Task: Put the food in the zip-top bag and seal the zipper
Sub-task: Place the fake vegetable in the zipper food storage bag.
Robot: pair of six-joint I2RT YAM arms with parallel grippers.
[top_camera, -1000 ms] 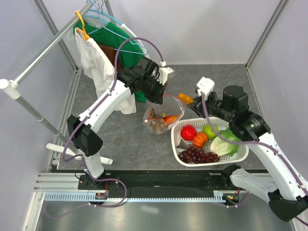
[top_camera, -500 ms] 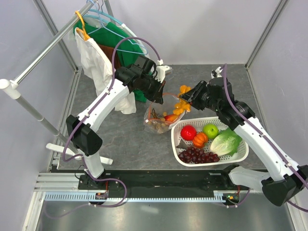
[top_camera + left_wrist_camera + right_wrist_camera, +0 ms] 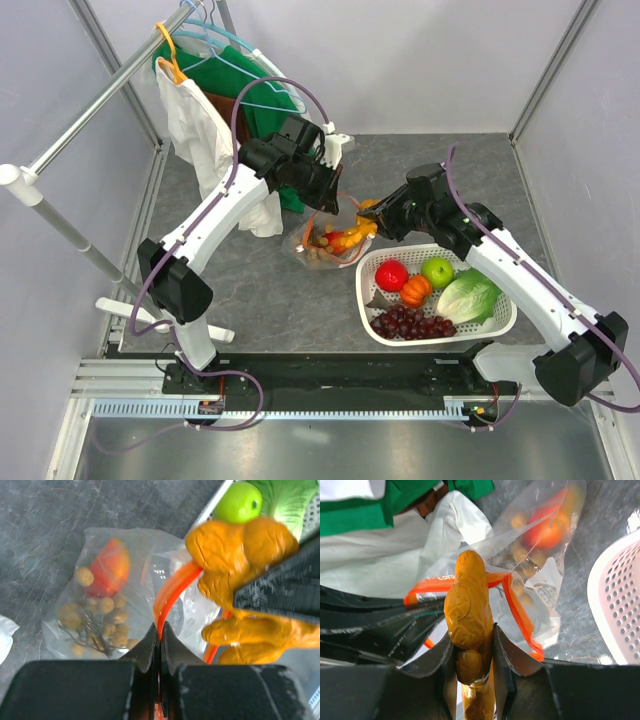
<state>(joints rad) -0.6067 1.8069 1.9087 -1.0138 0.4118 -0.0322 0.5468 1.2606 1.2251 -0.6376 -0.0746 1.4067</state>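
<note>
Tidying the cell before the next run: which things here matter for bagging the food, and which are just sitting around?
In the job: zip-top bag, its zipper in the left gripper, orange pieces in the right gripper, bagged mango and nuts, red apple, green apple, lettuce, grapes, white basket.
Lying about: white garment, green garment, hangers, clothes rail.

From the left wrist, the knobbly orange food pieces (image 3: 240,545) are fairly sharp and run off the right edge; the green lettuce leaf (image 3: 286,501) is cropped at the corner. From the right wrist, the white lattice plastic basket (image 3: 620,595) is cut off at right, and the clear crinkly plastic bag (image 3: 551,586) shows the mango and nuts inside.
</note>
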